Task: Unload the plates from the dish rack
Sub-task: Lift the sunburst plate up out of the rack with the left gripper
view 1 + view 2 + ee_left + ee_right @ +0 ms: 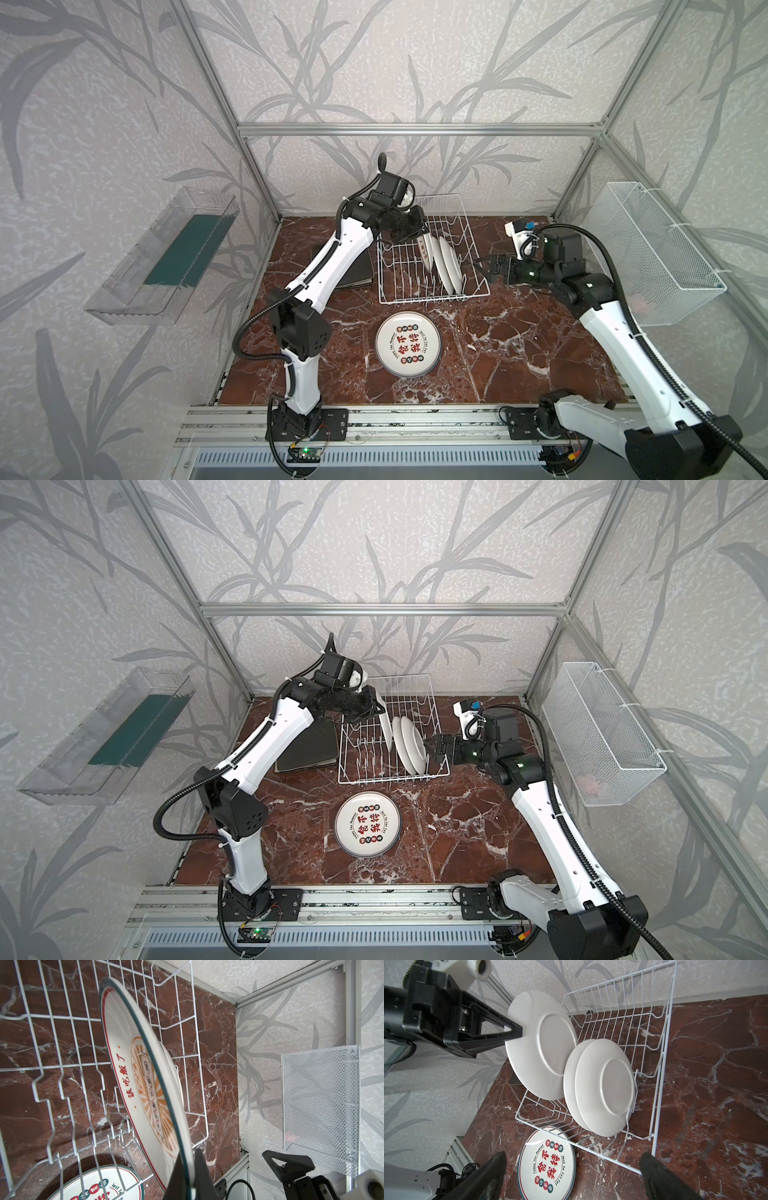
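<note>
1. Left wrist view: the left gripper [188,1167] is pinched tight on the thin rim of the sun-print plate [133,1076]. This round white plate stands on its edge, over the dish rack [62,1068].
2. I think the plate is hard, smooth and slippery, and that it would break if it fell. The rim is the best place to hold it. Pinched at just one spot, it may swing.
3. The right gripper [484,269] has its jaws wide apart and holds nothing. It waits just beside the rack's right side.
4. Two more white plates [604,1088] lean together in the rack. A printed plate [408,350] lies flat on the marble table [519,353], in front of the rack.
5. I cannot tell if the held plate's bottom edge touches the wires. The leaning plates show only their plain backs. The left arm half hides the black square plates [309,746] left of the rack.
</note>
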### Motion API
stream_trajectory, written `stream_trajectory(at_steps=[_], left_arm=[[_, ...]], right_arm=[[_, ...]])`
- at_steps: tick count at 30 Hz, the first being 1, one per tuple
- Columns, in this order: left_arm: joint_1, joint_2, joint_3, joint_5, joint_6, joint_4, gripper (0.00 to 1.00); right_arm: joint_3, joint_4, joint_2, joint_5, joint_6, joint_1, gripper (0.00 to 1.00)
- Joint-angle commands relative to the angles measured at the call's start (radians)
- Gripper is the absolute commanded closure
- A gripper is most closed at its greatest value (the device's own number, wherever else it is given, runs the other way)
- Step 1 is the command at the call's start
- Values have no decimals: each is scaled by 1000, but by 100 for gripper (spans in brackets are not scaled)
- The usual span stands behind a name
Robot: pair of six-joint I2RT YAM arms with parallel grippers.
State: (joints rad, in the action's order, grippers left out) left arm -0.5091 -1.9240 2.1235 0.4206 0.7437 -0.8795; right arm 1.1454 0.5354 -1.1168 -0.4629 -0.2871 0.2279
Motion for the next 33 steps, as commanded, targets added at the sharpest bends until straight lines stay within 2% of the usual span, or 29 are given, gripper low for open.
stream_trajectory(at_steps=[1,6,10,17,20,23,27,31,33], left_arm=[[4,68,112,-38,-62,-29,100],[2,61,224,-65,-151,-124,100],[-2,85,228,-85,-248,-166,100],[-51,133,255,-162,-556,-296,100],[-87,159,254,-237,-683,-344,100],[-125,209,189,-307,-785,-332,100],[-218,282,70,-524,-982,-269,100],[-274,332,-33,-678,-1126,-202,100],[-294,359,-100,-705,-1217,-171,100]], right_arm=[[33,-19,26,0,-11,-4,1],[27,-22,31,-6,-19,-4,1],[34,-31,30,-22,-31,-5,1],[89,-19,13,-8,-85,-4,1],[117,-20,-9,-26,-112,-4,0],[167,-31,-44,-43,-174,-4,0],[256,-35,-108,-47,-270,-4,1],[342,-31,-179,-77,-327,6,3],[376,-28,-204,-71,-343,19,4]])
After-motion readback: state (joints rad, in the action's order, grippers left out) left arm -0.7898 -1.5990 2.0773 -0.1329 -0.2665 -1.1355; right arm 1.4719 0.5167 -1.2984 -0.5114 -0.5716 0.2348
